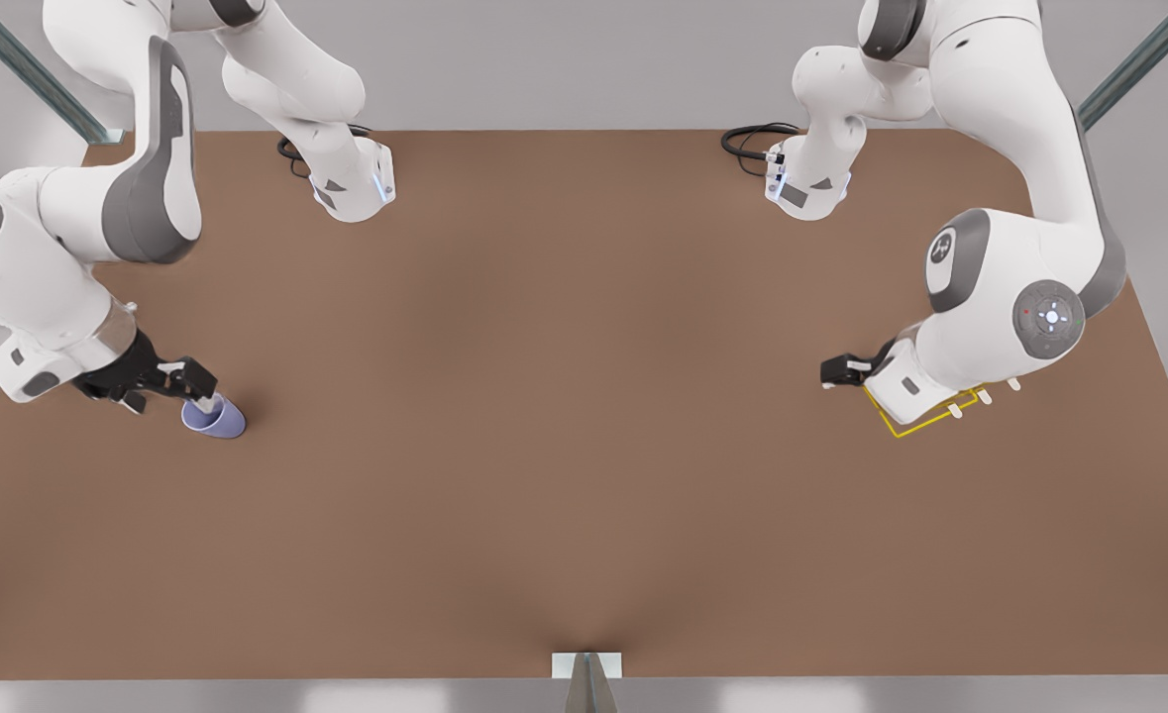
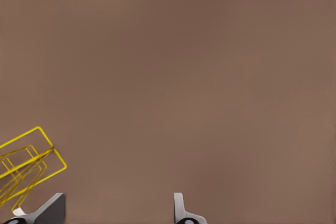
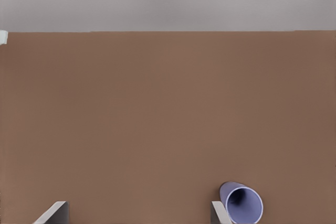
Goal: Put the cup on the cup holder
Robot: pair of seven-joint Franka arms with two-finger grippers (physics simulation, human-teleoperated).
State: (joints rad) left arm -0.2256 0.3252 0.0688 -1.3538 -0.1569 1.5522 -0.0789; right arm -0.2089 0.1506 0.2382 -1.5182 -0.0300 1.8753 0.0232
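Front view: periwinkle cup (image 1: pixel 215 418) stands upright on the brown bench (image 1: pixel 584 446) at the front view's left, right gripper (image 1: pixel 199 394) above it. Yellow wire cup holder (image 1: pixel 915 426) sits far across, under the left gripper (image 1: pixel 838 372).

Left wrist view: jaws spread, holder (image 2: pixel 26 163) beside one finger.

Right wrist view: jaws spread, cup (image 3: pixel 242 203) mouth visible just outside one finger.
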